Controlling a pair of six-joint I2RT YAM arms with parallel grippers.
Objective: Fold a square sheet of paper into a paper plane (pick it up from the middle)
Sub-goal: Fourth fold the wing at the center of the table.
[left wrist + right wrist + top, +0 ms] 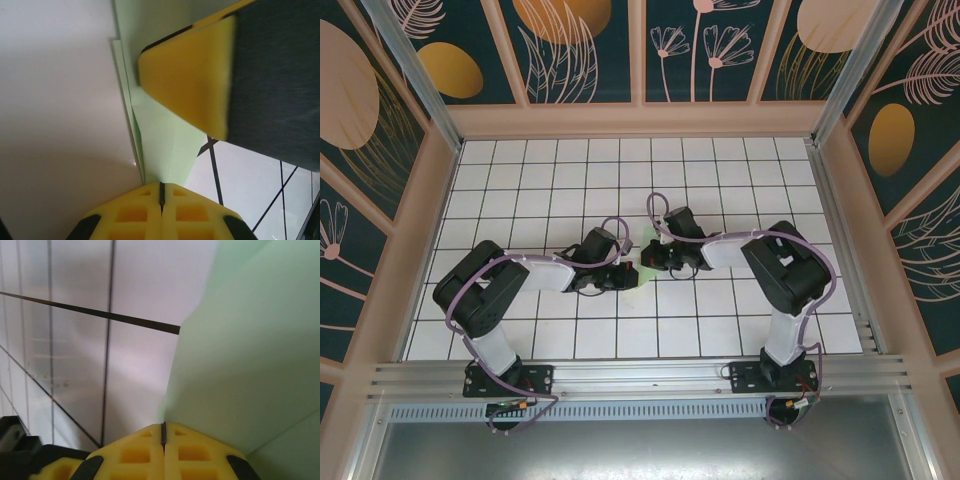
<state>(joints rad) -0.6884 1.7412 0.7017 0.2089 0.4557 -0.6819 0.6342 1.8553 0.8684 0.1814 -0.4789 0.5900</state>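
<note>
At the centre of the white tiled tabletop (720, 330), I've got both hands nose to nose. Left gripper (161, 187) first: on its wrist camera the two yellow fingers are pressed flat together with only a hairline seam between them. The narrow end of the thin pale mint-green sheet of paper (160, 140) runs straight down into that seam, so I read it as pinched there. The sheet shows more than one layer here, with a straight edge stepping along its left side. Just above, a yellow-padded finger (190, 75) of the other arm, black behind the pad, sits over the same paper.

Over to the right gripper (163, 427): same story, yellow fingers closed tight, the green paper fanning up and to the right from the seam, its edge meeting the fingertips. A crease line crosses its lower right corner. Left of it is bare white tile with dark grid lines.

On the overhead camera the two grippers sit almost touching, the paper a pale green sliver between and under them. Whether it's resting on the tile or lifted clear, I can't tell. The black-and-white left arm (490, 290) and right arm (785, 270) bend inward from their bases at the near rail, and dark leaf-print panels (575, 45) wall in the table
</note>
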